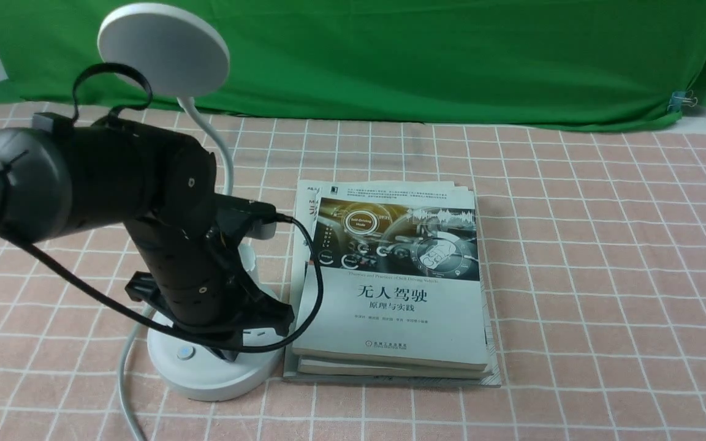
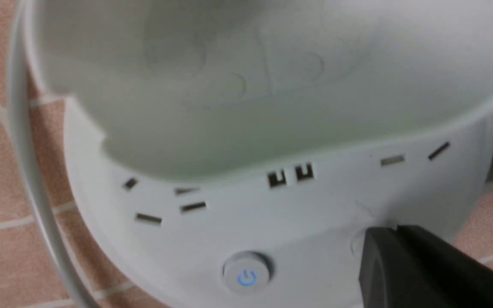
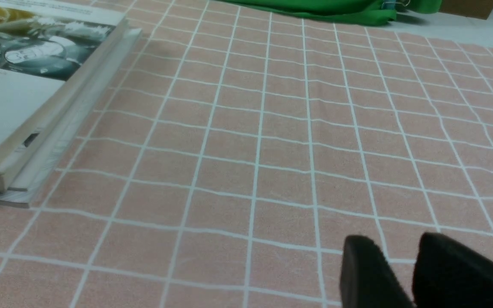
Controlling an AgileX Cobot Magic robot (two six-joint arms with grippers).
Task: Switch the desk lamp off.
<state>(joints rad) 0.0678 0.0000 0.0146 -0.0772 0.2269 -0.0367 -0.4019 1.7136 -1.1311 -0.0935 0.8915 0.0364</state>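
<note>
- Standing at the left of the pink checked surface, the white desk lamp has its round base just beside a stack of books.
- The lamp's flat disc head sits high on a thin curved neck, in front of the green cloth backdrop.
- A white cord runs from the base toward the near edge of the surface.
- The left arm reaches down over the lamp and hides much of its middle in the front view.
- In the left wrist view, the left pincer is closed, its black fingers pressed together with no gap between them.
- The pincer's tip rests against the top of the base, over the edge of a round button that is mostly hidden.
- Beside it, apart from the tip, a second round button shows a blue power symbol.
- Socket slots line the base below the blurred cup holder.
- The right pincer is low over bare checked cloth, well apart from the books.
- Its fingers are slightly parted, cloth shows in the narrow gap between them, and nothing is held.
</note>
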